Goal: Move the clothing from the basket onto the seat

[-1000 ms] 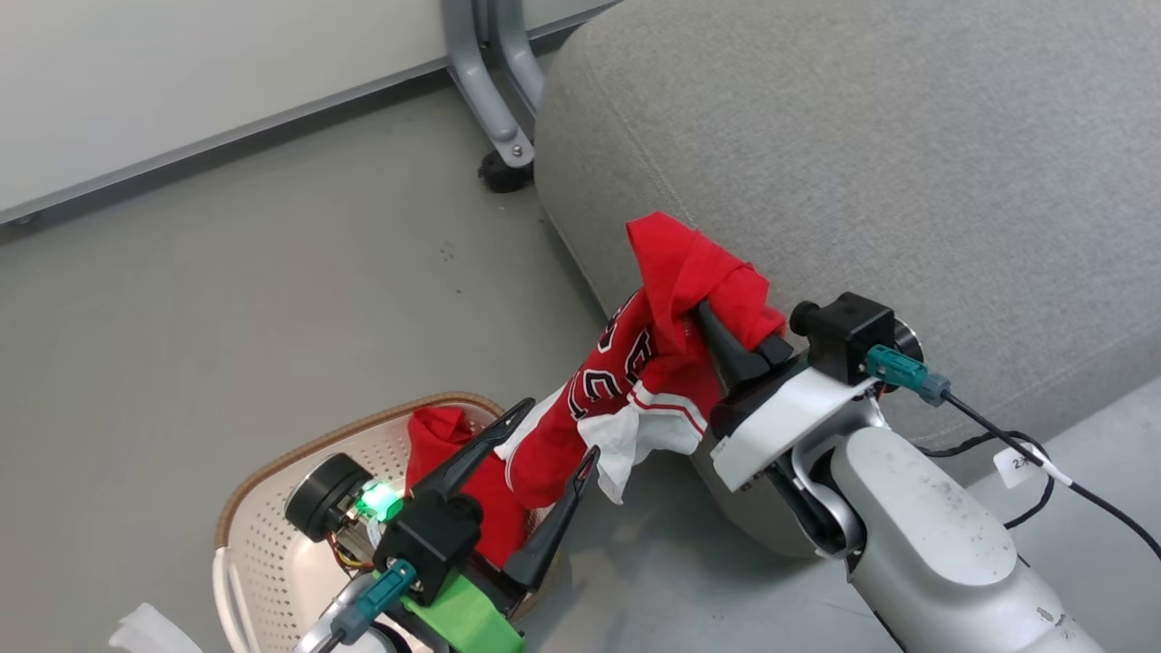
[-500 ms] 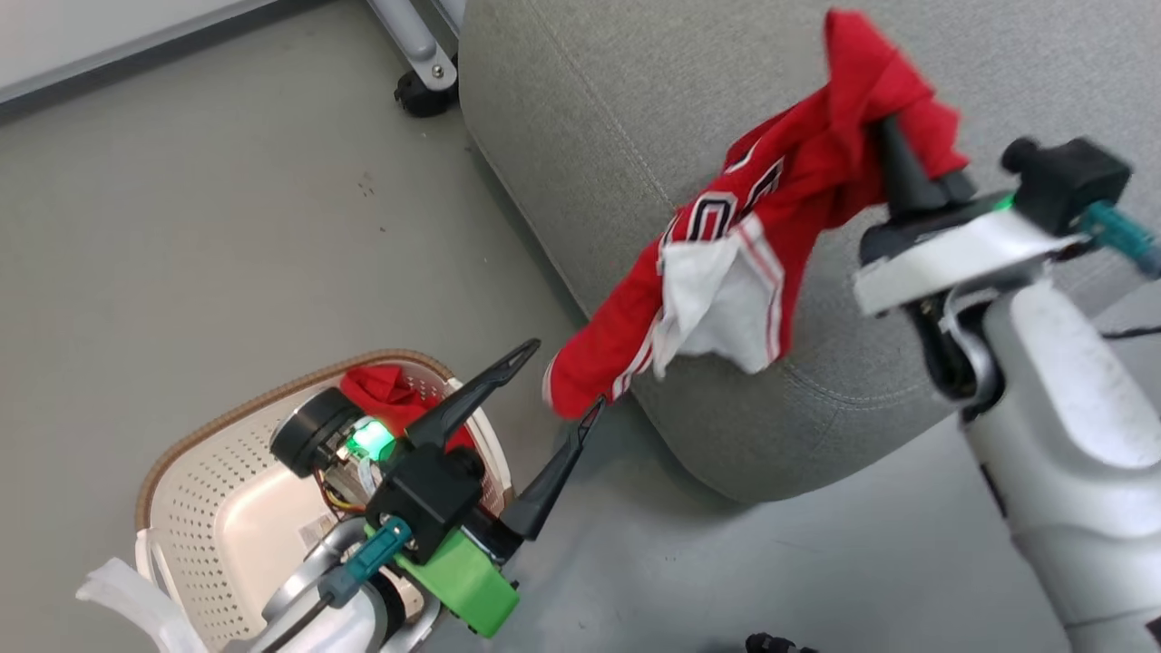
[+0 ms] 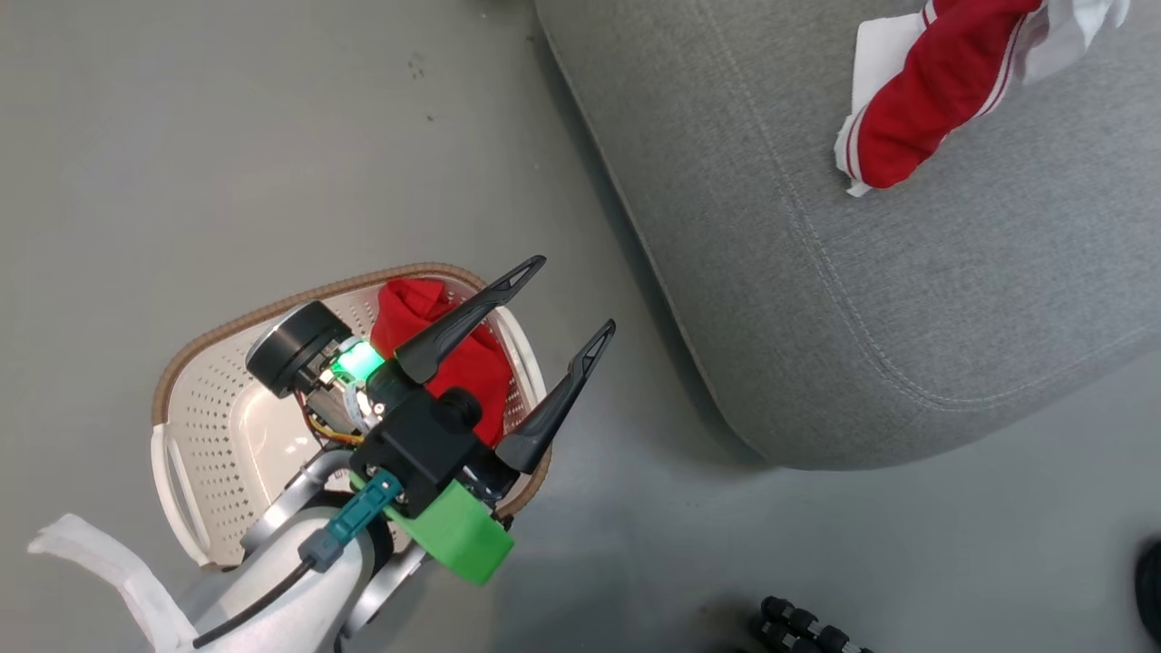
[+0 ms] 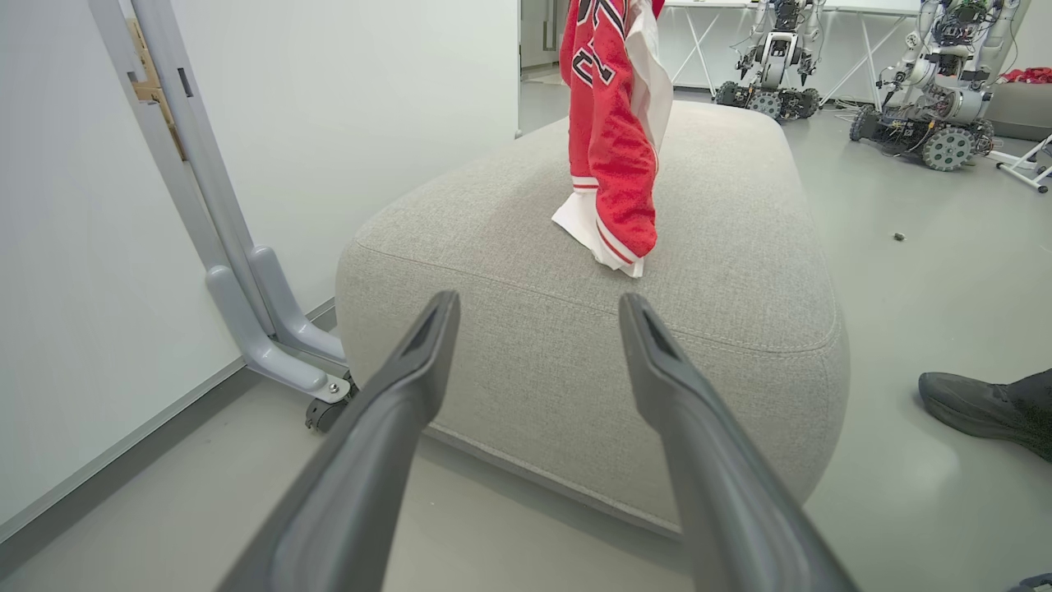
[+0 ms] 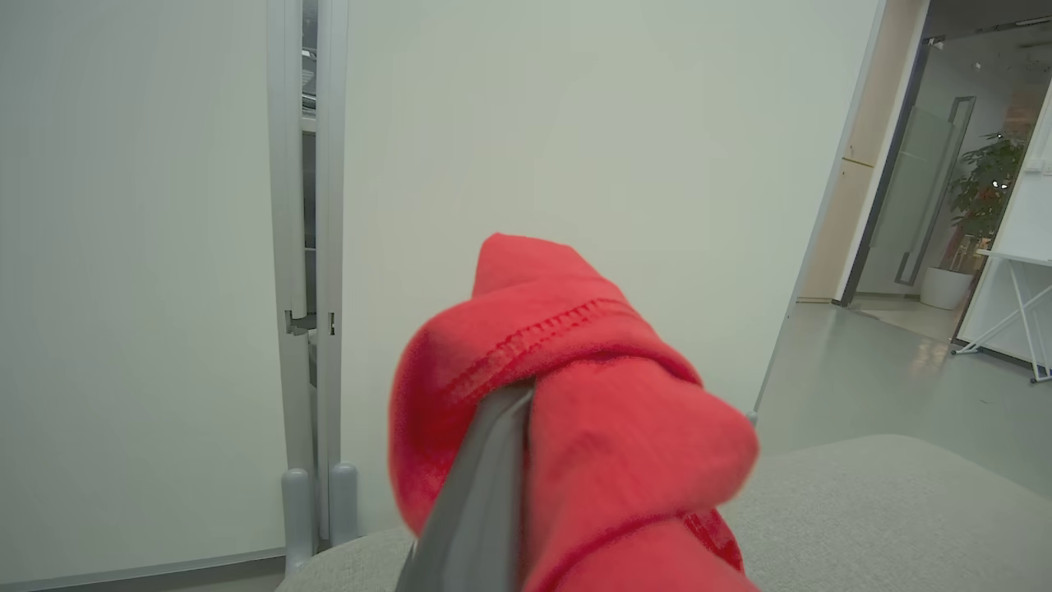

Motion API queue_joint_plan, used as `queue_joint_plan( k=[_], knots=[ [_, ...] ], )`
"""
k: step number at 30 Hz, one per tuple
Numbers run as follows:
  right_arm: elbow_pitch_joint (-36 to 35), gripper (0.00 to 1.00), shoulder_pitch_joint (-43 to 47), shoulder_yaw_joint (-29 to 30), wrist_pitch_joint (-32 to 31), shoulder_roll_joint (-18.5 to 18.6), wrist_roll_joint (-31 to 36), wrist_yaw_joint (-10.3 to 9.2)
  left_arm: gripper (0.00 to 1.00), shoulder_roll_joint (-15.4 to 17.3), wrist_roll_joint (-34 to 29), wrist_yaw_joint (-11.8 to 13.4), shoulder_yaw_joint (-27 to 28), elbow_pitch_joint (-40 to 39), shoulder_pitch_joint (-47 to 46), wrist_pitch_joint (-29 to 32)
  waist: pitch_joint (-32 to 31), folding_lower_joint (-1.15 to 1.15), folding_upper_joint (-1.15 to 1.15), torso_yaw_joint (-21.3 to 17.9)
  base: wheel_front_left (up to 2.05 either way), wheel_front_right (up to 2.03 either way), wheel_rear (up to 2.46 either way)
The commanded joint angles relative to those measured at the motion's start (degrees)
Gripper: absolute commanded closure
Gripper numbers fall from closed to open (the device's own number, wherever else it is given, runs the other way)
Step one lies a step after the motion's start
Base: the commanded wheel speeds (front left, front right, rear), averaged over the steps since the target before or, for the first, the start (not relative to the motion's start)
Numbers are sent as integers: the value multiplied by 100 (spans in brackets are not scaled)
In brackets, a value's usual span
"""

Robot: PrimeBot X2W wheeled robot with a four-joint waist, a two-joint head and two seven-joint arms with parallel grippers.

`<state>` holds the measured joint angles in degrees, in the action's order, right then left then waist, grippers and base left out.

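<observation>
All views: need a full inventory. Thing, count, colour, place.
jersey: 1, red with white trim and black-and-white lettering, hanging over the seat top
red garment: 1, plain red, bunched in the basket
basket: 1, cream with brown rim, on the floor beside the seat
seat: 1, grey, right of the basket in the head view
stand leg: 1, grey metal with a caster, by the wall next to the seat
wheeled robots: 2, grey and black, far background
plant: 1, green, by the doorway
shoe: 1, black, a person's foot on the floor
left end effector: 1, dark, open above the basket
right end effector: 1, dark, shut on the jersey
</observation>
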<state>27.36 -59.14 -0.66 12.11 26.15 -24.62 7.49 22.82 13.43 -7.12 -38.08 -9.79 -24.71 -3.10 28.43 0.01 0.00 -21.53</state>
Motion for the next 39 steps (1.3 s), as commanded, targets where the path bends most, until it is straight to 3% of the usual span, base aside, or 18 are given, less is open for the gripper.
queue_joint_plan(
  k=[1, 7, 8, 9, 10, 16, 21, 27, 33, 39],
  knots=[
    [119, 100, -8, 9, -5, -1, -12, 0, 0, 54, -50, -23, -4, -8, -143, -37, 424, -1, 0, 352, 0, 0, 0],
    [935, 100, 519, 9, 98, -247, -141, -1, 0, 14, -24, -26, -48, 128, -316, -158, 625, -1, 0, 488, 0, 0, 0],
    [1088, 84, 641, 32, 148, -305, -164, -1, 0, -2, -20, -21, -60, 158, -341, -172, 629, -1, 0, 504, 0, 0, 0],
    [1231, 60, 759, 74, 183, -360, -192, -1, 0, -22, -9, -19, -67, 187, -342, -198, 620, -1, 0, 516, 0, 0, 0],
    [1366, 0, 886, 101, 216, -433, -223, -1, 0, -40, 1, -11, -77, 215, -333, -218, 606, -1, 0, 520, 0, 0, 0],
    [1514, 0, 1675, 263, 306, -754, -167, -1, 0, -56, 58, 85, -49, 362, -218, -303, 430, -1, 0, 450, 0, 0, 0],
    [700, 0, 2535, 615, 308, -1077, 159, -1, 0, -65, 159, 195, 30, 470, -73, -430, 147, -1, 0, 392, 0, 0, 0],
    [-593, 0, 3521, 845, 309, -1597, 804, -1, 0, -146, 298, 536, 234, 727, 197, -667, -332, -1, 0, 421, 0, 0, 0],
    [-1696, 0, 4346, 556, 310, -2002, 1402, 0, 0, -353, 530, 942, 545, 1101, 514, -1004, -821, -1, 0, 737, 0, 0, 0],
    [-2275, 0, 4975, 54, 296, -2187, 1676, -1, 0, -639, 650, 1295, 979, 1545, 741, -1192, -1219, -1, 0, 1283, 0, 0, 0]
  ],
)
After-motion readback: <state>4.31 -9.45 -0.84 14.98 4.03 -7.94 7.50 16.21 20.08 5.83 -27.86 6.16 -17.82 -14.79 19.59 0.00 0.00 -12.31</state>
